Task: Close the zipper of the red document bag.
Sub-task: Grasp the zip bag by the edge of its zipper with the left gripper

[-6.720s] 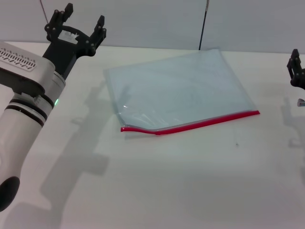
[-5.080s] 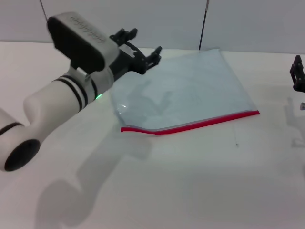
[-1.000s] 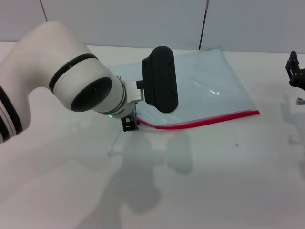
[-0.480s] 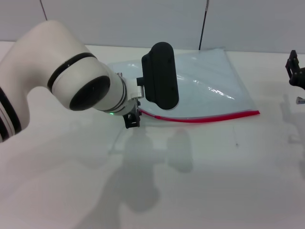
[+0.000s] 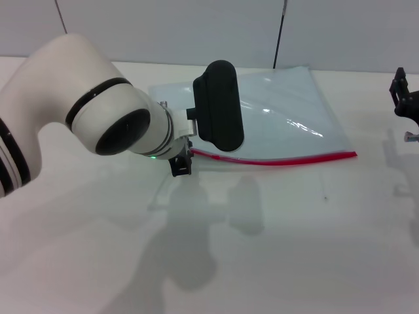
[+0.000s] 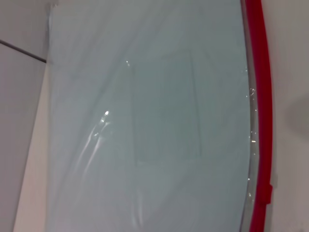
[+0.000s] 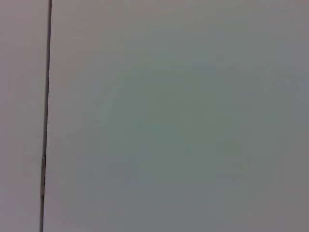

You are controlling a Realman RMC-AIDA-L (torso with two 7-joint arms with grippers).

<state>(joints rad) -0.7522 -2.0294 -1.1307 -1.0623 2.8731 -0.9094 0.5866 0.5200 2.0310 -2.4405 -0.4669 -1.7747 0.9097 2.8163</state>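
- One red-zippered document bag (image 5: 275, 118) is lying flat on the white bench (image 5: 294, 248), toward the far edge and a little right of centre, its translucent blue-grey face rippling slightly.
- Its zipper (image 5: 281, 160) is running as a thin red strip along the bag's near long edge; in the left wrist view the same strip (image 6: 258, 96) is bordering the pouch, with a small step near one end that may be the slider, though this cannot be confirmed.
- Left gripper (image 5: 180, 163) is sitting low at the zipper's left end, touching or just above the bench; its fingers are nearly shut on the bag's corner, though whether they are still closing cannot be told.
- Judged step: the arm is engaging the zipper's left end. The next move is calling for a firm hold on the bag's near left corner and a lift of its zipper edge off the bench.
- Right gripper (image 5: 406, 101) is waiting at the bench's right edge, well apart from the bag; its fingers are part open.
- Nothing else is lying along the zipper; the left arm's own bulk is partly masking the contact point.
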